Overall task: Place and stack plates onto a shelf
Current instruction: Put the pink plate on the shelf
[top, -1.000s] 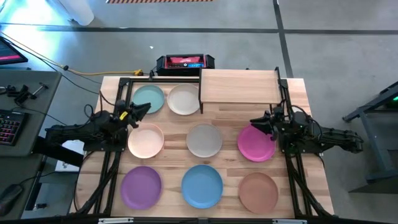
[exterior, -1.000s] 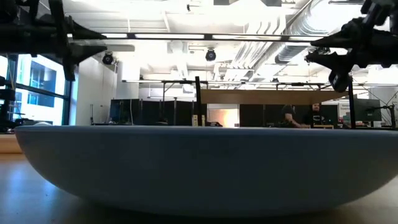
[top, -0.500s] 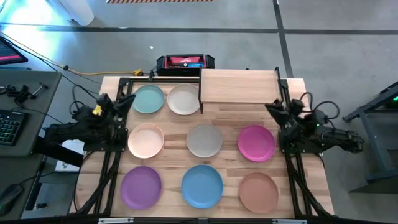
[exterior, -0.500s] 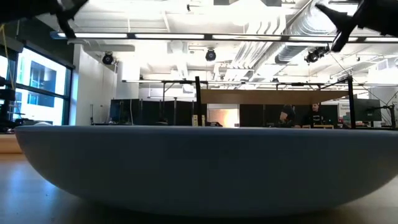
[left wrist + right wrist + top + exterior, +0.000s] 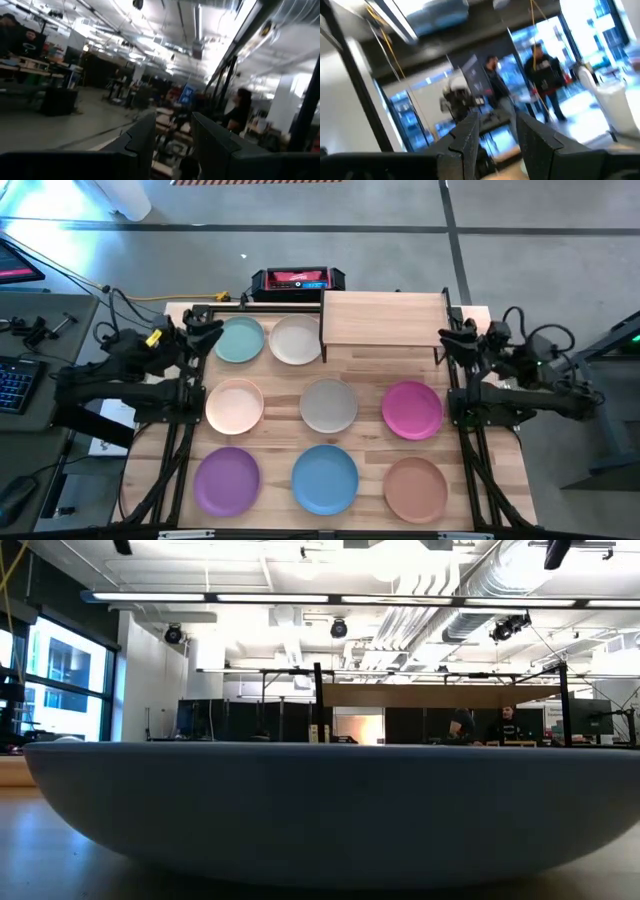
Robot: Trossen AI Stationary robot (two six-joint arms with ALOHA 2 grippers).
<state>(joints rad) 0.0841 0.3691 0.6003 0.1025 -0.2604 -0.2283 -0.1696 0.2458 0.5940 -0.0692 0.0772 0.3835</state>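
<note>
left arm: drawn back at the table's left edge, its left gripper (image 5: 205, 332) lifted near the teal plate (image 5: 239, 340), fingers (image 5: 142, 142) a little apart with nothing between them, likely parked before a first pick.
plates on tabletop: eight, one of each colour, laid flat and apart in rows so each can be taken alone.
back row: teal plate, then cream plate (image 5: 296, 340) just beside the shelf.
middle row: peach plate (image 5: 235, 406), grey plate (image 5: 329, 405), magenta plate (image 5: 412, 409).
front row: purple plate (image 5: 227, 481), blue plate (image 5: 325, 478), brown plate (image 5: 416, 489).
shelf: one, the shelf (image 5: 384, 319) stands at the back, bare on top, no plate stacked yet.
right arm: pulled back at the right edge, right gripper (image 5: 455, 338) raised near the shelf's end, fingers (image 5: 467, 137) slightly spread, holding nothing.
people: two visible in the room behind, well away from the table.
</note>
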